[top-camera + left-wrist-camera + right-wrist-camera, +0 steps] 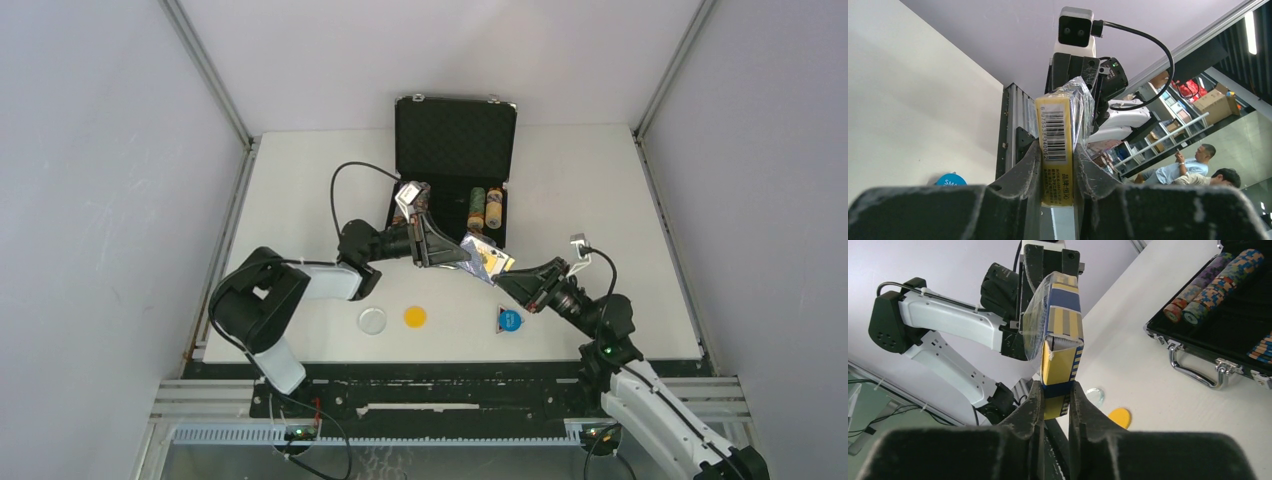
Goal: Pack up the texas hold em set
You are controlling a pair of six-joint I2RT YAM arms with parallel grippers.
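Card deck (487,257) (1058,145) (1060,340) hangs in the air just in front of the briefcase (455,140) (1198,347), near its front right corner, and we see two claws holding it at once. We see the left claw (462,255) (1057,165) squeezed tight on the yellow end with the bar code. We see the right claw (503,272) (1054,395) squeezed tight on the other end, where the box is yellow and blue. The deck has shiny clear wrap on it. The briefcase sits open on the white table (600,180), with its lid standing up at the back. Inside the briefcase, on its right side, we see chip rolls (485,207) (1218,282) lying side by side. In front of the briefcase, well apart from it, three small round tokens lie flat on the table. The clear token (372,320) (1095,396) is on the left, and the yellow token (415,316) (1119,416) is just beside it. The blue token (509,319) (949,180) lies farther right, in front of the briefcase's right side and under the right claw's arm. None of the three touch the briefcase.
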